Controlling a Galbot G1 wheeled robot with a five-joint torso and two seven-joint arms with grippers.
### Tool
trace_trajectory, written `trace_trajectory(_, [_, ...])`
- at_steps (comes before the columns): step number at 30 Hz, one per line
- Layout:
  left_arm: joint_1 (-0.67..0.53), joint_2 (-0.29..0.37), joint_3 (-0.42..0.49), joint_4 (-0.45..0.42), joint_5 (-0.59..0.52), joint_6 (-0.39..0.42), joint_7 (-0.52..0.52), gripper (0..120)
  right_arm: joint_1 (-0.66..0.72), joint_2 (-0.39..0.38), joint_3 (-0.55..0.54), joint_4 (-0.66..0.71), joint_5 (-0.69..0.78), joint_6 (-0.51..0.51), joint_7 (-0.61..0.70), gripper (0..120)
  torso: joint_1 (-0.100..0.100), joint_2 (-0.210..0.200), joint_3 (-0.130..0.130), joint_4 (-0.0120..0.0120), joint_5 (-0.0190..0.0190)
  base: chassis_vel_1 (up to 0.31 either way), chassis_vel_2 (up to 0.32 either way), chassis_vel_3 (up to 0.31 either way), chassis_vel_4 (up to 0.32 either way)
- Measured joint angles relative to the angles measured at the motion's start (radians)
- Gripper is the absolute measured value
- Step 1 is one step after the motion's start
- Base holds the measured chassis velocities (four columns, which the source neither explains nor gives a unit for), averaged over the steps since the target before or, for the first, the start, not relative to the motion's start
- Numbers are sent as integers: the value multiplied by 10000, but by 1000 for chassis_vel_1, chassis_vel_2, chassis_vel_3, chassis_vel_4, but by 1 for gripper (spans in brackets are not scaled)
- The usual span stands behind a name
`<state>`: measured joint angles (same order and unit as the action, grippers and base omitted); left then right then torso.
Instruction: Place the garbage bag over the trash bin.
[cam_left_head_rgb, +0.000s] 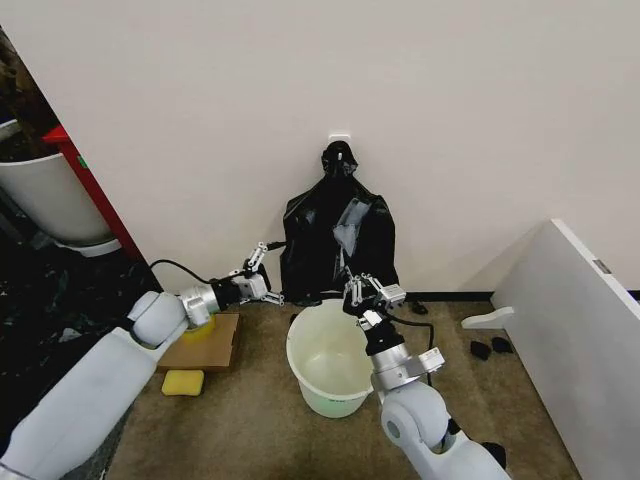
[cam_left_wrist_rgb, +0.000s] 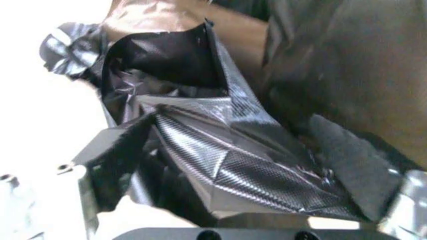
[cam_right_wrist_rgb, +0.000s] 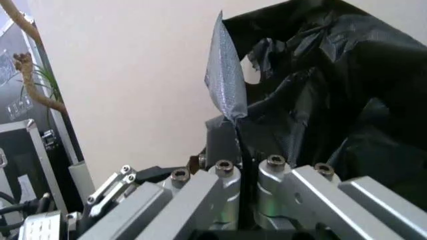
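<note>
Against the pale wall, the garbage bag hangs long axis upright, knot on top, open hem downward. Right hand pinches a lower corner and left hand is closing on the other, likely to spread its mouth above the trash bin on the carpet between them.

Yellow sponge, cardboard box, white tub
</note>
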<state>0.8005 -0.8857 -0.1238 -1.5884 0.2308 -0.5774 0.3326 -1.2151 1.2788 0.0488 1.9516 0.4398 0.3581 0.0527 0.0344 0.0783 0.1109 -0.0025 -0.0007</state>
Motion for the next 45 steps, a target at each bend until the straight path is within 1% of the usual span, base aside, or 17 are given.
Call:
trace_trajectory(3, [34, -53, -13, -5, 215, 182, -598, 77, -4, -12, 24, -12, -26, -1, 0, 0, 0, 0, 0, 0, 1, 0, 0, 0, 0])
trace_trajectory(6, [114, -65, -111, -120, 279, 417, -1132, 62, -4, -7, 45, -35, -65, -3, 0, 0, 0, 0, -1, 0, 1, 0, 0, 0, 0])
trace_trajectory(7, [114, -65, -111, -120, 279, 417, -1132, 62, -4, -7, 45, -35, -65, -3, 0, 0, 0, 0, -1, 0, 1, 0, 0, 0, 0])
trace_trajectory(9, [174, -46, -195, -191, 240, 521, -1317, 50, 0, -4, 51, -51, -86, -6, 5, 0, 0, 0, -1, 0, 1, 0, 0, 0, 0])
trace_trajectory(13, [244, 29, -314, -247, 51, 624, -1387, 39, 5, -20, 72, -68, -131, -9, 13, 0, 0, 0, -1, 0, 1, 0, 0, 0, 0])
trace_trajectory(16, [365, 99, -476, -273, -355, 823, -1465, 25, -23, -45, 105, -68, -166, -12, 26, 0, 0, 0, -1, 0, 1, 0, 0, 0, 0])
trace_trajectory(17, [365, 99, -476, -273, -355, 823, -1465, 25, -23, -45, 105, -68, -166, -12, 26, 0, 0, 0, -1, 0, 1, 0, 0, 0, 0])
trace_trajectory(19, [477, 129, -563, -296, -842, 990, -1614, 14, -60, -65, 127, -68, -208, -13, 31, 0, 0, 0, -1, 0, 1, 0, 0, 0, 0])
trace_trajectory(22, [593, 159, -568, -376, -1589, 1199, -1763, 7, -89, -86, 146, -68, -251, -13, 37, 0, 0, 0, -1, -1, 1, 0, 0, 0, 0])
trace_trajectory(23, [690, 174, -558, -489, -2418, 1367, -1844, 0, -111, -107, 164, -69, -293, -13, 45, 0, 0, 0, -1, 0, 1, 0, 0, 0, 0])
trace_trajectory(26, [1100, 127, -546, -972, -5027, 1876, -2073, 0, -266, -214, 149, 8, -529, -66, 401, 0, 0, 0, -1, 0, 2, 0, 0, 0, 0])
trace_trajectory(27, [1100, 127, -546, -972, -5027, 1876, -2073, 0, -266, -214, 149, 8, -529, -66, 401, 0, 0, 0, -1, 0, 2, 0, 0, 0, 0])
trace_trajectory(29, [1606, -64, -684, -1454, -6828, 2284, -2337, 0, -606, -465, -7, 355, -871, -601, 1423, 0, -1, 0, -1, -1, 3, 0, 0, 0, 0])
trace_trajectory(32, [2077, -292, -878, -1818, -7710, 2610, -2637, 0, -936, -713, -181, 740, -947, -1122, 2359, 0, 0, 0, -1, -1, 3, 0, 0, 0, 0])
trace_trajectory(34, [2898, -820, -1215, -2435, -8941, 3201, -3215, 0, -1585, -1121, -461, 1419, -843, -1718, 3526, 0, -1, 0, -2, -1, 3, 0, 0, 0, 0])
trace_trajectory(38, [3912, -1266, -1475, -3043, -10037, 3705, -3824, 0, -2373, -1406, -710, 2314, -618, -1933, 4058, 0, -2, 1, -3, 0, 3, 0, 0, 0, 0])
trace_trajectory(45, [5025, -1357, -1732, -3910, -10445, 3935, -4079, 0, -3492, -1696, -864, 3597, -870, -1830, 4175, 0, -3, 0, -3, 1, 4, 0, 0, 0, 0])
